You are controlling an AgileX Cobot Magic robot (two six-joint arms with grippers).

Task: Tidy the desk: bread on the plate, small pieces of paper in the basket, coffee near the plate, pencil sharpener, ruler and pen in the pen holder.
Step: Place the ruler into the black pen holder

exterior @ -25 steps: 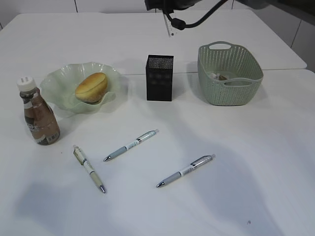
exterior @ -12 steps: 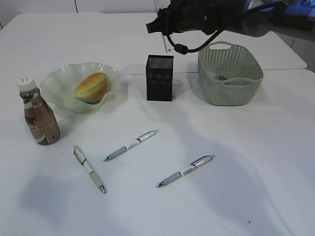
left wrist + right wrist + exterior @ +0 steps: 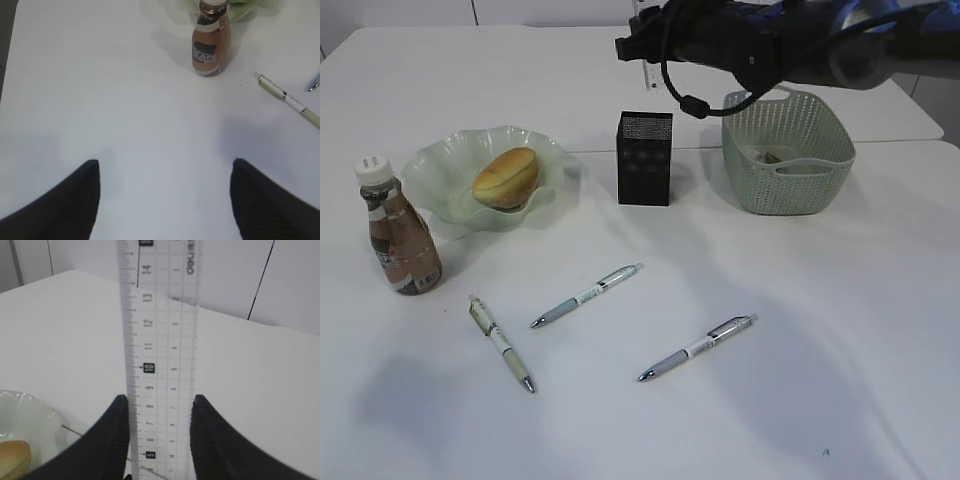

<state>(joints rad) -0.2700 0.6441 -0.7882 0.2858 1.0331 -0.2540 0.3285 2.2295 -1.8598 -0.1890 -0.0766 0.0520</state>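
Your right hand [image 3: 157,405] grips the clear ruler [image 3: 157,340] by its edges, high at the far side, just above and behind the black mesh pen holder [image 3: 644,158]. Bring the ruler upright over the open top, then lower before letting go; a tilted ruler may catch the rim. The basket [image 3: 786,150] stands close on the right. Your left hand [image 3: 165,200] hangs wide and empty near the coffee [image 3: 211,42]. Three pens [image 3: 586,296] lie on the worktop [image 3: 840,330].
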